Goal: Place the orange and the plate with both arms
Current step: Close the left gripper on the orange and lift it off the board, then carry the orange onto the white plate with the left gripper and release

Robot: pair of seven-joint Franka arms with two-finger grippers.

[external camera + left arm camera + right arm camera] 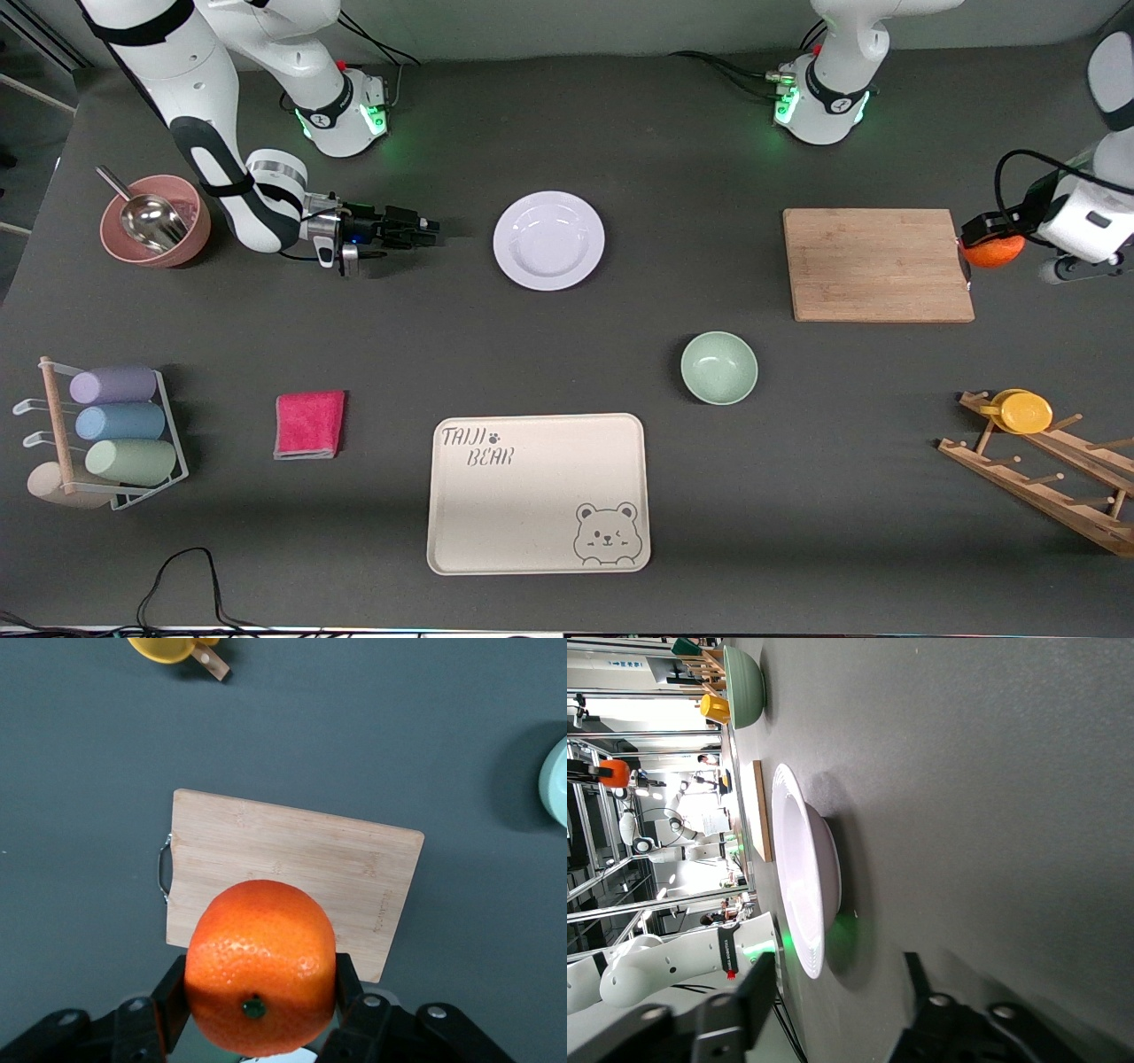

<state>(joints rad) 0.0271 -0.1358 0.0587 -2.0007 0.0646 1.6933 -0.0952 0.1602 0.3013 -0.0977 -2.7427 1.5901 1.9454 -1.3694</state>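
The orange [992, 252] [261, 957] is held up in the air by my left gripper [986, 237] [259, 981], which is shut on it just off the cutting board's handle end, toward the left arm's end of the table. The pale lavender-white plate [548, 240] [806, 877] lies flat on the table, with nothing on it. My right gripper [432, 229] [837, 973] is low over the table beside the plate, toward the right arm's end. It points at the plate's rim, a short gap away. Its fingers [757, 988] stand open with nothing between them.
A wooden cutting board [877, 264] [292, 868] lies beside the orange. A mint-green bowl [718, 367] and a cream bear tray [538, 493] sit nearer the camera than the plate. Also on the table are a pink cloth [309, 424], a pink bowl with a scoop [156, 221], a cup rack [115, 425] and a wooden rack with a yellow cup [1028, 412].
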